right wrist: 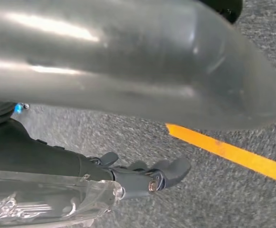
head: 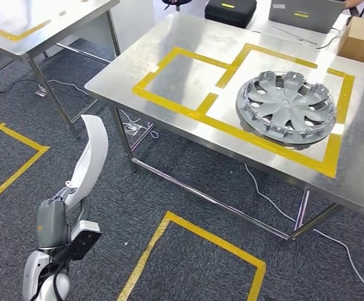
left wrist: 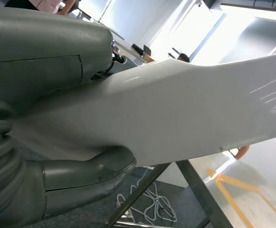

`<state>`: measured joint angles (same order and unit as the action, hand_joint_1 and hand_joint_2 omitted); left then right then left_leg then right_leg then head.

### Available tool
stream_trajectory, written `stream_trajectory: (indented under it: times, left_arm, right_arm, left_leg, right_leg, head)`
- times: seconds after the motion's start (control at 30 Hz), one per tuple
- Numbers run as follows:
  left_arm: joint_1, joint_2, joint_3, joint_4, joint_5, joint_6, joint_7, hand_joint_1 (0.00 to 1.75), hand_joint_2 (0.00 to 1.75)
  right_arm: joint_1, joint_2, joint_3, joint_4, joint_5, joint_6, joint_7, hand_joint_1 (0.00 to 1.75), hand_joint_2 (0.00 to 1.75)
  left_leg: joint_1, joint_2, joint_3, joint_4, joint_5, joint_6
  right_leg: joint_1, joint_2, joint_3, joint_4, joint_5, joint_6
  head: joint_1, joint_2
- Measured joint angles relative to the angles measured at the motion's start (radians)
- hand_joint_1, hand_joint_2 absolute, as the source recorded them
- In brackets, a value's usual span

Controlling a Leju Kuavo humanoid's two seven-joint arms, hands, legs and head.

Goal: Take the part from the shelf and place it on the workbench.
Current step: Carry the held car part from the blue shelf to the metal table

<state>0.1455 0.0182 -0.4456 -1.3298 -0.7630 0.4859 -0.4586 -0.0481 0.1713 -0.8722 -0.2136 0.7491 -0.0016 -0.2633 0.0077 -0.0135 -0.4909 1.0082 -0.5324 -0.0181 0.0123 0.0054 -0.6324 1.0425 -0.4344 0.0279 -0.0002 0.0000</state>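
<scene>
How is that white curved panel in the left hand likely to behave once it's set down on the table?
The white panel looks thin and glossy, so it is probably light and may slide on the steel table. Its curve suggests it could rock instead of lying flat. It keeps its shape in the left hand, held at one end, so it is likely fairly stiff.

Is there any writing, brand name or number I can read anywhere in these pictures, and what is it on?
None can be read.
Black case: a yellow strip on its lid, too small to tell if it carries text.
Grey laptop: a yellow strip too, illegible.
Cardboard box: no print visible.
Hubcap: no visible lettering.
White part in the left hand: plain.
</scene>
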Motion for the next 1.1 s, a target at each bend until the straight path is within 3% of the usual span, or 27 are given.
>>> stream_trajectory:
  times: [0.07,0.1,0.2,0.27,0.3,0.33,0.4,0.43,0.47,0.53,0.57,0.63,0.67,0.73,0.77,0.8,0.83,0.9,0.93,0.97,1.1]
  left_arm:
    - [-0.001,0.000,0.000,0.000,0.000,0.002,0.001,1.64,1.75]
    - [-0.002,0.000,0.000,0.000,0.000,0.003,0.002,1.64,1.75]
    - [0.001,0.000,0.001,0.000,0.000,0.004,0.002,1.64,1.75]
    - [0.003,0.001,0.001,0.000,0.000,0.004,0.002,1.64,1.75]
    - [0.004,0.001,0.002,0.000,0.000,0.004,0.002,1.64,1.75]
    - [0.004,0.001,0.002,0.000,0.000,0.004,0.002,1.64,1.75]
    - [0.005,0.002,0.002,0.000,0.000,0.005,0.002,1.64,1.75]
    - [0.006,0.001,0.002,0.000,0.000,0.005,0.003,1.64,1.75]
    - [0.007,0.001,0.003,0.000,0.000,0.006,0.003,1.64,1.75]
    - [0.007,0.001,0.004,-0.001,0.000,0.008,0.005,1.64,1.75]
    - [0.007,0.001,0.006,-0.001,0.000,0.008,0.005,1.64,1.75]
    - [0.008,0.001,0.009,-0.002,0.000,0.009,0.005,1.64,1.75]
    - [0.008,0.001,0.010,-0.002,0.001,0.009,0.005,1.64,1.75]
    - [0.009,0.001,0.012,-0.001,0.001,0.009,0.005,1.64,1.75]
    - [0.010,0.001,0.013,-0.001,0.003,0.009,0.005,1.64,1.75]
    - [0.011,0.001,0.014,-0.001,0.005,0.009,0.005,1.64,1.75]
    - [0.011,0.000,0.016,-0.001,0.007,0.009,0.005,1.64,1.75]
    - [0.011,0.000,0.017,-0.001,0.009,0.008,0.004,1.64,1.75]
    - [0.011,-0.001,0.017,-0.001,0.010,0.008,0.004,1.64,1.75]
    - [0.011,-0.003,0.017,-0.001,0.012,0.008,0.003,1.64,1.75]
    - [0.008,-0.006,0.018,0.000,0.017,0.007,0.002,1.64,1.75]
  right_arm:
    - [0.001,0.000,0.000,0.000,0.000,0.000,0.000,0.00,0.00]
    - [0.000,0.000,0.000,0.000,0.000,0.000,-0.001,0.00,0.00]
    - [-0.003,0.000,-0.001,0.000,0.001,0.000,-0.002,0.00,0.00]
    - [-0.001,0.000,-0.001,0.000,0.001,0.001,-0.002,0.00,0.00]
    - [0.001,0.001,-0.001,0.000,0.001,0.001,-0.002,0.00,0.00]
    - [0.001,0.002,-0.001,0.000,0.001,0.001,-0.002,0.00,0.00]
    - [0.000,0.002,-0.001,0.000,0.001,0.001,-0.002,0.00,0.00]
    - [-0.001,0.002,-0.001,0.000,0.001,0.001,-0.002,0.00,0.00]
    - [-0.002,0.002,-0.001,0.000,0.002,0.001,-0.002,0.00,0.00]
    - [-0.003,0.002,-0.001,0.000,0.002,0.001,-0.002,0.00,0.00]
    - [-0.004,0.003,-0.001,0.000,0.002,0.001,-0.003,0.00,0.00]
    - [-0.006,0.003,-0.001,0.000,0.003,0.001,-0.003,0.00,0.00]
    - [-0.005,0.003,-0.001,0.000,0.004,0.001,-0.003,0.00,0.00]
    - [-0.003,0.003,-0.001,0.000,0.006,0.002,-0.003,0.00,0.00]
    - [-0.001,0.004,-0.001,0.000,0.006,0.002,-0.003,0.00,0.00]
    - [0.000,0.004,-0.001,0.000,0.007,0.002,-0.003,0.00,0.00]
    - [0.000,0.004,-0.001,0.000,0.008,0.003,-0.003,0.00,0.00]
    - [0.002,0.003,-0.001,0.000,0.009,0.005,-0.003,0.00,0.00]
    - [0.002,0.002,-0.001,0.000,0.009,0.006,-0.003,0.00,0.00]
    - [0.002,0.002,-0.001,0.000,0.009,0.007,-0.003,0.00,0.00]
    - [-0.003,0.003,-0.001,0.000,0.011,0.010,-0.003,0.00,0.00]
  left_leg:
    - [0.000,0.002,-0.012,0.040,0.008,-0.010]
    - [0.000,0.002,-0.038,0.083,0.007,-0.015]
    - [0.002,0.003,-0.168,0.252,-0.050,-0.028]
    - [0.002,0.003,-0.227,0.284,-0.073,-0.032]
    - [0.002,0.003,-0.235,0.259,-0.057,-0.033]
    - [0.003,0.005,-0.230,0.213,-0.017,-0.035]
    - [0.008,0.013,-0.215,0.097,0.094,-0.038]
    - [0.009,0.017,-0.208,0.054,0.135,-0.035]
    - [0.010,0.018,-0.203,0.027,0.154,-0.028]
    - [0.012,0.016,-0.188,0.014,0.150,-0.009]
    - [0.012,0.014,-0.178,0.011,0.143,0.000]
    - [0.012,0.013,-0.156,0.010,0.127,0.013]
    - [0.009,0.012,-0.144,0.010,0.115,0.018]
    - [0.003,0.010,-0.117,0.010,0.091,0.023]
    - [0.000,0.008,-0.101,0.010,0.078,0.025]
    - [-0.004,0.007,-0.082,0.010,0.066,0.026]
    - [-0.007,0.006,-0.064,0.010,0.054,0.027]
    - [-0.011,0.005,-0.035,0.010,0.032,0.026]
    - [-0.012,0.004,-0.027,0.009,0.023,0.023]
    - [-0.011,0.002,-0.022,0.010,0.017,0.018]
    - [-0.010,0.002,-0.028,0.044,0.007,-0.001]
  right_leg:
    - [-0.004,0.002,0.020,-0.012,-0.003,-0.011]
    - [-0.006,0.003,0.033,-0.017,-0.008,-0.017]
    - [-0.011,0.003,0.067,-0.022,-0.033,-0.025]
    - [-0.015,0.005,0.095,-0.022,-0.057,-0.022]
    - [-0.018,0.006,0.113,-0.022,-0.069,-0.019]
    - [-0.022,0.007,0.129,-0.022,-0.083,-0.014]
    - [-0.024,0.008,0.156,-0.020,-0.113,0.000]
    - [-0.023,0.008,0.167,-0.023,-0.127,0.007]
    - [-0.022,0.007,0.179,-0.026,-0.133,0.015]
    - [-0.021,0.005,0.191,-0.020,-0.126,0.028]
    - [-0.021,0.004,0.181,0.010,-0.113,0.033]
    - [-0.022,0.003,0.115,0.119,-0.110,0.037]
    - [-0.021,0.002,0.071,0.181,-0.129,0.039]
    - [-0.021,0.002,-0.006,0.254,-0.204,0.038]
    - [-0.020,0.002,-0.029,0.254,-0.231,0.035]
    - [-0.017,0.002,-0.041,0.229,-0.234,0.029]
    - [-0.014,0.002,-0.042,0.183,-0.206,0.021]
    - [0.000,0.004,-0.034,0.070,-0.072,-0.001]
    - [0.007,0.004,-0.028,0.032,-0.015,-0.010]
    - [0.013,0.005,-0.027,0.009,0.023,-0.016]
    - [0.009,0.008,0.004,-0.022,0.028,-0.028]
  head:
    - [-0.002,0.000]
    - [-0.003,0.000]
    - [-0.008,0.000]
    - [-0.009,0.000]
    - [-0.009,0.000]
    - [-0.009,0.000]
    - [-0.015,0.000]
    - [-0.017,0.000]
    - [-0.019,0.000]
    - [-0.016,0.000]
    - [-0.014,0.000]
    - [-0.012,0.000]
    - [-0.012,0.000]
    - [-0.011,0.000]
    - [-0.010,0.000]
    - [-0.010,0.000]
    - [-0.010,0.000]
    - [-0.012,0.000]
    - [-0.013,0.000]
    - [-0.014,0.000]
    - [-0.014,0.000]
